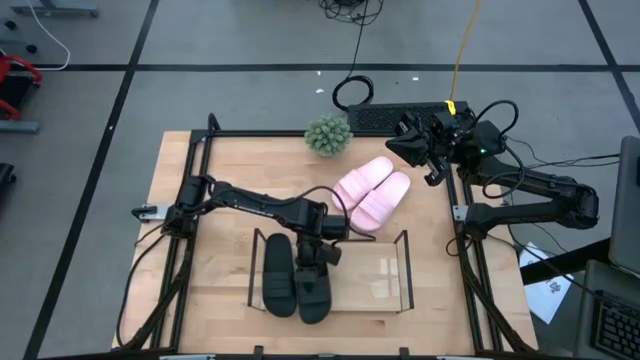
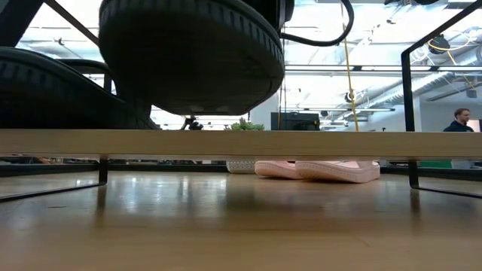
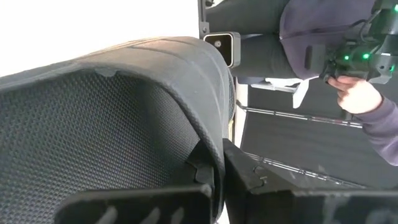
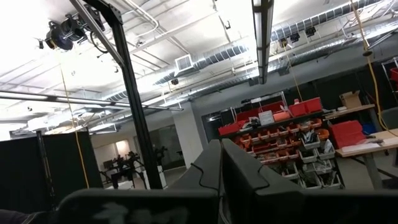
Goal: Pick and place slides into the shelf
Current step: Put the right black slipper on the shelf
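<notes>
Two black slides sit side by side on the left half of the clear shelf (image 1: pixel 385 275): one (image 1: pixel 278 275) lies free, sole down. My left gripper (image 1: pixel 322 248) is shut on the other (image 1: pixel 314 290), which looms in the low view (image 2: pixel 188 53) above the shelf board (image 2: pixel 301 143). Both pink slides (image 1: pixel 372 195) lie sole down on the table beyond the shelf, also seen in the low view (image 2: pixel 320 169). My right gripper (image 1: pixel 415 150) is shut and empty, raised over the table's far right part. My left gripper pinches the black slide's strap at its edge (image 3: pixel 214 149): one finger (image 3: pixel 149 202) against the mesh-lined inner side, the other (image 3: pixel 273 186) outside. It comes from above and the far side. In the low view the sole curves up off the shelf board on the right.
A small green plant (image 1: pixel 328 135) stands at the table's far edge near the pink slides. The shelf's right half (image 1: pixel 385 270) holds nothing. A dark flat device (image 1: pixel 395 115) lies beyond the table. A person's hand (image 3: pixel 354 93) shows in the room behind, another person (image 2: pixel 459 120) farther off.
</notes>
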{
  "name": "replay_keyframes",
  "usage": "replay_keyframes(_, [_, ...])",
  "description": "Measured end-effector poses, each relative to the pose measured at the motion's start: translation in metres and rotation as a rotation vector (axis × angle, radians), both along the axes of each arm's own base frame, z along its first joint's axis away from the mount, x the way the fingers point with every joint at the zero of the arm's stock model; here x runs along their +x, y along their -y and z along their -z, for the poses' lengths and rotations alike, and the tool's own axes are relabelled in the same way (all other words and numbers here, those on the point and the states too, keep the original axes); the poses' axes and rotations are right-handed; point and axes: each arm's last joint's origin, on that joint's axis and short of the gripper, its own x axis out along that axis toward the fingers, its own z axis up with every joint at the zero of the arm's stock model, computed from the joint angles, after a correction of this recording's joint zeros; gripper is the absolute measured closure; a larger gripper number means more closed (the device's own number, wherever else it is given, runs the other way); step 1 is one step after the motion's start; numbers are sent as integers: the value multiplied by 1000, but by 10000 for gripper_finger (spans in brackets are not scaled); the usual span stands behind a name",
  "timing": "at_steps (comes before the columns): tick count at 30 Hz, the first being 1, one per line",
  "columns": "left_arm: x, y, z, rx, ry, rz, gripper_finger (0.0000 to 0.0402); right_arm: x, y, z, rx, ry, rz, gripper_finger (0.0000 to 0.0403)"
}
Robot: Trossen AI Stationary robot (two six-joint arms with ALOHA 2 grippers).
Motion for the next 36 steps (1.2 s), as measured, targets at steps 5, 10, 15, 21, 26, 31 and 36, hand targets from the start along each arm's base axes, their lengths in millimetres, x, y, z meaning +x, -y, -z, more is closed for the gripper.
replay_keyframes(5, [-1,2,0,-12,9,16,397,0,0,0,0,0,0,399])
replay_keyframes(10, [-1,3,0,-11,13,20,399,0,0,0,0,0,0,399])
replay_keyframes(15, [-4,2,9,5,-7,15,398,0,0,0,0,0,0,399])
replay_keyframes(21, [-9,1,27,-8,-57,-10,394,0,0,0,1,0,0,399])
replay_keyframes(26, [-9,-4,29,3,-69,-26,399,0,0,0,0,0,0,399])
replay_keyframes(31, [-8,-10,29,-4,-71,-39,393,0,0,0,-1,0,0,399])
replay_keyframes(36, [-9,-12,29,-9,-64,-32,397,0,0,0,-2,1,2,399])
